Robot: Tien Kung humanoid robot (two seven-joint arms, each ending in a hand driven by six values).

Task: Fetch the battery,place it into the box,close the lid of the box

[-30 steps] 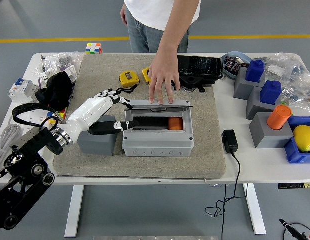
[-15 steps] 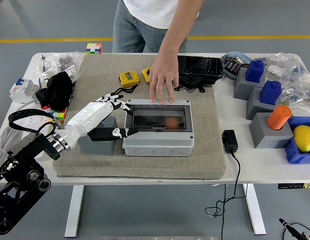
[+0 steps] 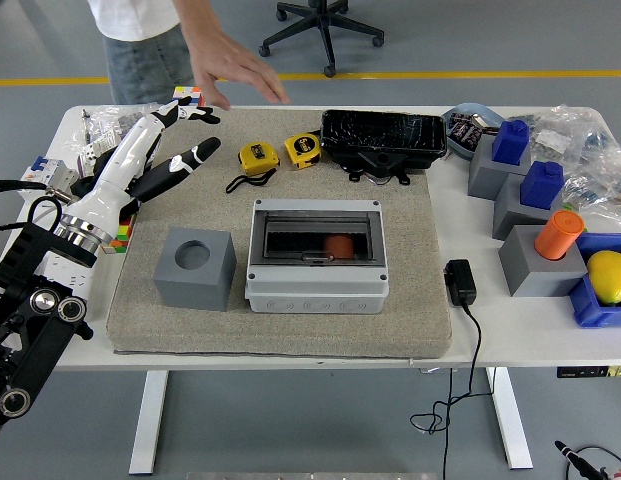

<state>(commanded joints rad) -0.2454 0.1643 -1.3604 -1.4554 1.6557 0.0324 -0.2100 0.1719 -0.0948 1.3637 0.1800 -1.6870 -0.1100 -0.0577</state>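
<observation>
Left hand hovering open, holding nothing. Box sitting right of hand, nearer table edge, lid looking shut, orange battery inside (seen through window). Best keeping fingers clear of lid.

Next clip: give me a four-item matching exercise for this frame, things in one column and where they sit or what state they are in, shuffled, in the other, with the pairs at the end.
Things:
1. grey box
2. left hand
3. grey block with a round hole
4. orange cylinder

Place or state:
A. standing on a grey block at the table's right side
B. raised over the mat's far left corner, fingers spread, holding nothing
C. lid shut, an orange thing showing through its window
D. on the mat, just left of the box

Pairs: 1-C, 2-B, 3-D, 4-A
</observation>
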